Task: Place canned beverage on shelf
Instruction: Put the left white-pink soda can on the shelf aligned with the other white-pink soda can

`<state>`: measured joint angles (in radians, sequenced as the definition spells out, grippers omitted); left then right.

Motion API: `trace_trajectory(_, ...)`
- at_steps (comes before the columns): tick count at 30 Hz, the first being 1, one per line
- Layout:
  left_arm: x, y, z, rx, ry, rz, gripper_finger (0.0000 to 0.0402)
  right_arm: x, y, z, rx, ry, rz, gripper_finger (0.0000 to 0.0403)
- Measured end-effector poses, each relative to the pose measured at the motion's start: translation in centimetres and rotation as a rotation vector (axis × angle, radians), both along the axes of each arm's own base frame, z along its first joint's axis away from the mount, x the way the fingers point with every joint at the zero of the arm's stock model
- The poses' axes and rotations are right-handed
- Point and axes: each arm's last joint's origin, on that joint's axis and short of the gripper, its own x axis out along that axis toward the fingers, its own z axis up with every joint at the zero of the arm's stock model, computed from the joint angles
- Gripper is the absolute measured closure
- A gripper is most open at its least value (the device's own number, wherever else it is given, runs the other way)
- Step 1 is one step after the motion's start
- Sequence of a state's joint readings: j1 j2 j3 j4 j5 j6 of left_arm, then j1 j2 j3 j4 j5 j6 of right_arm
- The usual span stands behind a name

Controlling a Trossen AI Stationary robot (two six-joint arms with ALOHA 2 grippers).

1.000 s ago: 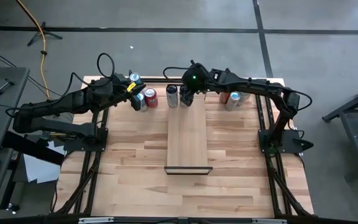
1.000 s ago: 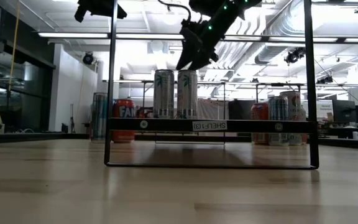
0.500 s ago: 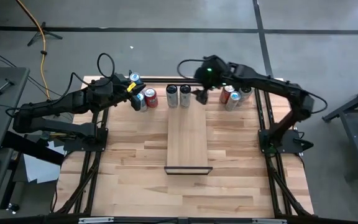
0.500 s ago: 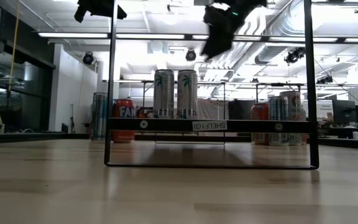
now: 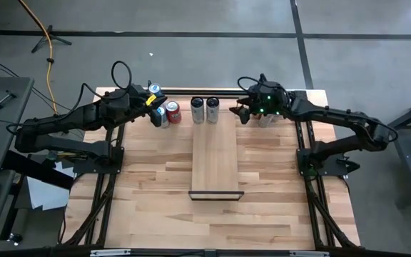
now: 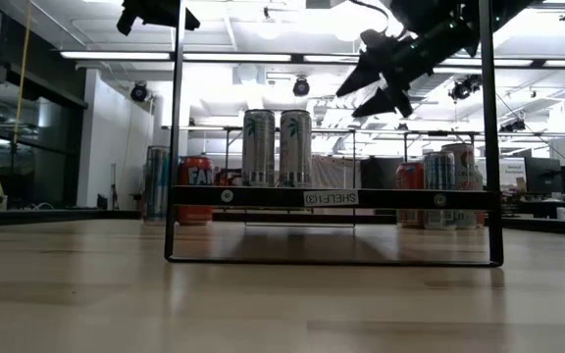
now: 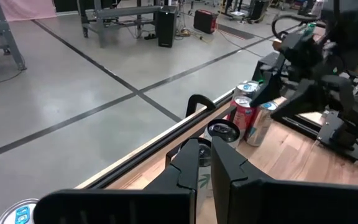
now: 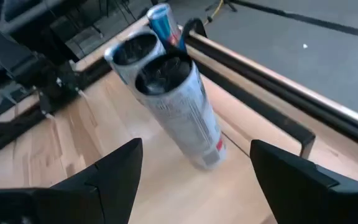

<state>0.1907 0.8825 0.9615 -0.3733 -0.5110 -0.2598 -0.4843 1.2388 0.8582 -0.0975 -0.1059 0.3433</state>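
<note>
Silver cans point(image 5: 205, 110), two, upright at shelf point(image 5: 216, 160) far end: done. Right hand point(image 5: 242, 112) spread, empty, beside them, near bench-side cans point(image 5: 266, 114) yet to go. Left hand point(image 5: 150, 106) pressed together, parked by other cans point(image 5: 167, 113).

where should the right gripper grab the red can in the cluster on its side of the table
Probably the red can is best gripped around its mid-body, fingers on opposite curved sides. Come from the shelf side, where the open right gripper hovers: the can stands upright, and other cans crowd its far side.
</note>
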Motion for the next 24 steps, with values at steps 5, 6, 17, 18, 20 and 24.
trace_trajectory(5,0.0,0.0,0.0,0.0,0.0,0.001,0.0401,-0.2,0.0,-1.1,-0.046,0.053,-0.004,0.0121)
trace_trajectory(6,0.0,0.0,0.0,0.0,0.0,0.001,0.0401,-0.3,0.0,-1.3,-0.051,0.063,-0.014,0.0121)
trace_trajectory(17,0.0,0.0,0.0,-0.014,-0.013,0.006,0.0402,1.6,0.8,-2.2,-0.097,0.039,0.104,0.0168)
trace_trajectory(18,0.0,0.0,0.0,-0.013,-0.012,0.006,0.0401,1.7,0.9,-2.2,-0.115,0.047,0.091,0.019)
trace_trajectory(20,0.0,0.0,0.0,-0.013,-0.012,0.006,0.0401,2.0,1.1,-2.1,-0.161,0.05,0.068,0.0247)
trace_trajectory(24,0.0,0.0,0.0,-0.013,-0.012,0.006,0.0401,2.2,1.2,-1.6,-0.245,0.032,0.072,0.038)
